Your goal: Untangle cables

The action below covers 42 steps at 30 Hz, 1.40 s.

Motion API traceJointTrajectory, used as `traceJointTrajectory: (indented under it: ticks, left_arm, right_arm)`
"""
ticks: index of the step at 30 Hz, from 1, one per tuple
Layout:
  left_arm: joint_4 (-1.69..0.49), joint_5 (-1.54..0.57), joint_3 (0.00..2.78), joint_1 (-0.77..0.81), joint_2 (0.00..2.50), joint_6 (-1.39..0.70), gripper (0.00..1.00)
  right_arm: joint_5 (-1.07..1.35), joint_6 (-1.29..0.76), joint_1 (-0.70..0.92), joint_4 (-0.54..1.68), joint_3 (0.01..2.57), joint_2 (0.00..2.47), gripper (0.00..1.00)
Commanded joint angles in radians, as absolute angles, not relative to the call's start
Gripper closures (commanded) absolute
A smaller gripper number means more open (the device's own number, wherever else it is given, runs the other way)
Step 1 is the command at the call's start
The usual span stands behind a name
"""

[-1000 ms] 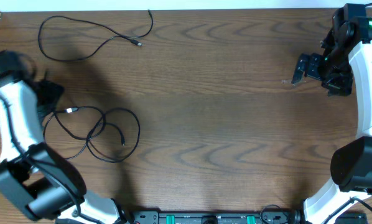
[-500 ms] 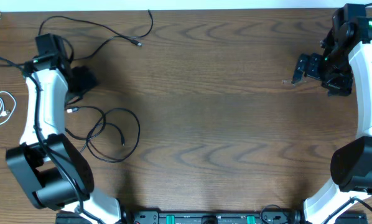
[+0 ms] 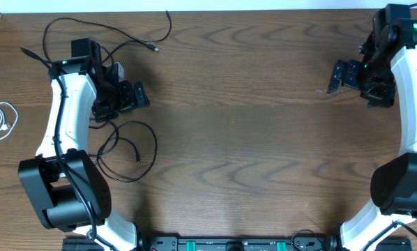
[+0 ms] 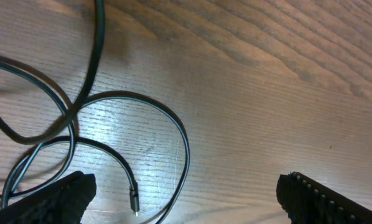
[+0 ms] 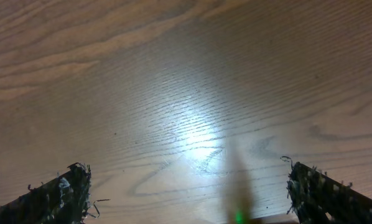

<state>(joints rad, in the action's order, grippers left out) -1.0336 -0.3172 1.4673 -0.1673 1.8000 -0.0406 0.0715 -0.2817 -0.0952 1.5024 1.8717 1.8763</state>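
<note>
Jaws spread, empty, on left gripper and right gripper. Could cinch near-left black cable loops if grabbed mid-crossing, imo.

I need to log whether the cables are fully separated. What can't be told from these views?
- Overhead: the left arm covers where the lower black cable nears the upper black cable; whether they cross is hidden.
- Overhead: the white cable is cut by the left edge.
- Left wrist: the black loops run off the left and top edges.
- Right wrist: bare table only.
</note>
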Motion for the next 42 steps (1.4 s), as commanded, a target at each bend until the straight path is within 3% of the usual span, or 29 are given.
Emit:
traceJointTrajectory:
  ticks: [1,8,23,31,34,42]
  left_arm:
    - [-1.044,-0.371,1.467,-0.170,1.798,-0.030,0.02]
    - [-1.037,-0.601,1.468,-0.163,1.630,0.006,0.02]
    - [-1.381,-0.575,1.459,0.119,1.333,0.003,0.02]
    - [-1.409,-0.566,1.459,0.165,1.168,-0.005,0.02]
    - [-1.426,-0.516,1.457,0.165,1.077,-0.021,0.02]
    - [-1.541,-0.113,1.457,0.165,0.803,-0.265,0.02]
  right_arm:
    - [0.070,-0.295,-0.092,1.504,1.881,1.857,0.01]
    - [0.070,-0.295,-0.092,1.504,1.881,1.857,0.01]
    - [0.070,-0.295,-0.092,1.504,1.881,1.857,0.01]
    - [0.070,-0.295,-0.092,1.504,1.881,1.857,0.01]
    - [0.070,-0.295,-0.092,1.503,1.881,1.857,0.01]
    - [0.070,-0.295,-0.092,1.504,1.881,1.857,0.01]
